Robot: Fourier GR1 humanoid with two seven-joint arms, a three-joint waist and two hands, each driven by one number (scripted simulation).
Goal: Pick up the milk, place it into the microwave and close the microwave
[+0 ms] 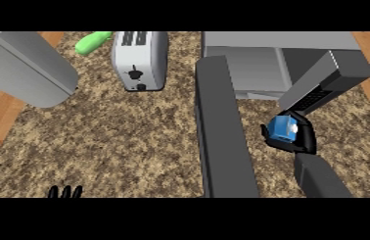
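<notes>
The worktop (123,136) is speckled brown, tan and dark, like granite, with plain orange-brown wood showing at its left and far right edges. The milk (283,128) is a bright blue carton with a white spot, wrapped in the black right hand (300,138) on a dark grey forearm. The microwave (249,62) at the worktop's far edge is light grey, and its open door (220,131) is dark charcoal. The toaster (140,60) is silver-grey with black slots and a black knob. Beside it lies a bright green object (92,42). At the near left edge, the left hand (65,192) shows black.
</notes>
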